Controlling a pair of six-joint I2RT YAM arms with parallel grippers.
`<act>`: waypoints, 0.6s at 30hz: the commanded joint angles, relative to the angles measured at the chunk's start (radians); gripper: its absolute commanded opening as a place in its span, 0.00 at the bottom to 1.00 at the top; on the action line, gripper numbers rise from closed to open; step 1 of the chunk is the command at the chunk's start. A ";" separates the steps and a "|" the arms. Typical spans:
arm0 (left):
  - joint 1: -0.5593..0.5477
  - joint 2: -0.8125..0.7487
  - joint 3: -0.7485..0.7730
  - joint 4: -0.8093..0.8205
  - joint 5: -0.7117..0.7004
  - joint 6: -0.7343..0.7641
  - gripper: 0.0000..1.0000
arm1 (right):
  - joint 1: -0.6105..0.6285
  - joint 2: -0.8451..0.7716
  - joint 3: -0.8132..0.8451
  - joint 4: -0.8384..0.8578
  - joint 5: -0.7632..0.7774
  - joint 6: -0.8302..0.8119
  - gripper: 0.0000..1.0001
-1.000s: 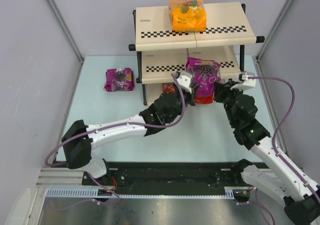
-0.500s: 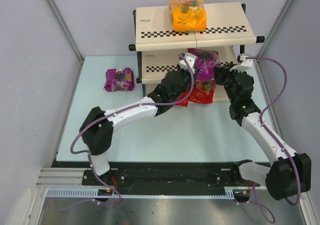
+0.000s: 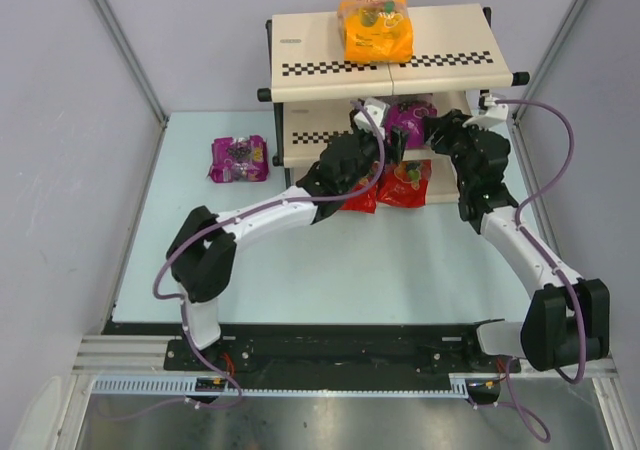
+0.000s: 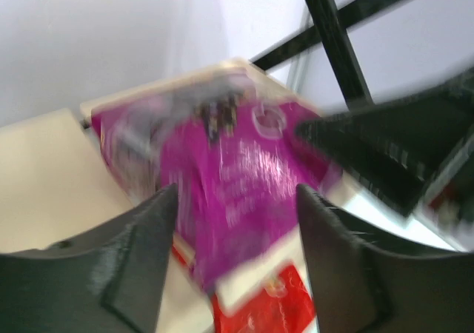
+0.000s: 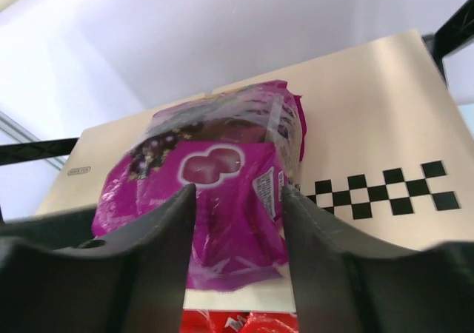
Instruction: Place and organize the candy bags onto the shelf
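Note:
The shelf (image 3: pixel 320 55) stands at the back of the table. An orange candy bag (image 3: pixel 375 30) lies on its top board. A purple candy bag (image 3: pixel 410 122) lies on the middle board (image 5: pixel 370 126), near the checkered front edge. My left gripper (image 3: pixel 388 140) is at the bag's left and my right gripper (image 3: pixel 432 130) at its right, both open. In the left wrist view the purple bag (image 4: pixel 237 163) shows beyond the spread left gripper (image 4: pixel 237 192). In the right wrist view the bag (image 5: pixel 222 192) rests past the open right gripper (image 5: pixel 237 191). Two red bags (image 3: pixel 405 185) (image 3: pixel 358 198) lie below.
Another purple bag (image 3: pixel 239 158) lies on the pale table left of the shelf. The shelf's black frame posts (image 3: pixel 290 180) stand beside the left arm. Grey walls close in the table on the left, right and back.
Both grippers carried the purple bag from in front of the shelf onto the middle board, then opened. The bag now lies on the board.

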State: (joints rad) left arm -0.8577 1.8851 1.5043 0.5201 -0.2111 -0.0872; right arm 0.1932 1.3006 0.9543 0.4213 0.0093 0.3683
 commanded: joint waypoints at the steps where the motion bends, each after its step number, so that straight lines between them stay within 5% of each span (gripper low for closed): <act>1: -0.006 -0.232 -0.166 0.126 -0.008 -0.039 0.77 | -0.001 -0.135 -0.003 0.005 0.035 -0.017 0.57; 10: 0.000 -0.720 -0.697 0.043 -0.235 -0.098 0.89 | 0.012 -0.496 -0.166 -0.185 0.121 0.003 0.65; 13: 0.116 -0.839 -0.804 -0.061 -0.268 -0.184 0.91 | 0.051 -0.590 -0.230 -0.254 0.133 0.037 0.65; 18: 0.535 -0.879 -0.907 -0.153 -0.082 -0.417 0.91 | 0.166 -0.754 -0.269 -0.395 0.219 0.032 0.67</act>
State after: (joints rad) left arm -0.5545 0.9974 0.6754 0.4931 -0.3740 -0.3084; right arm 0.2855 0.6308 0.7048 0.1562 0.1482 0.3923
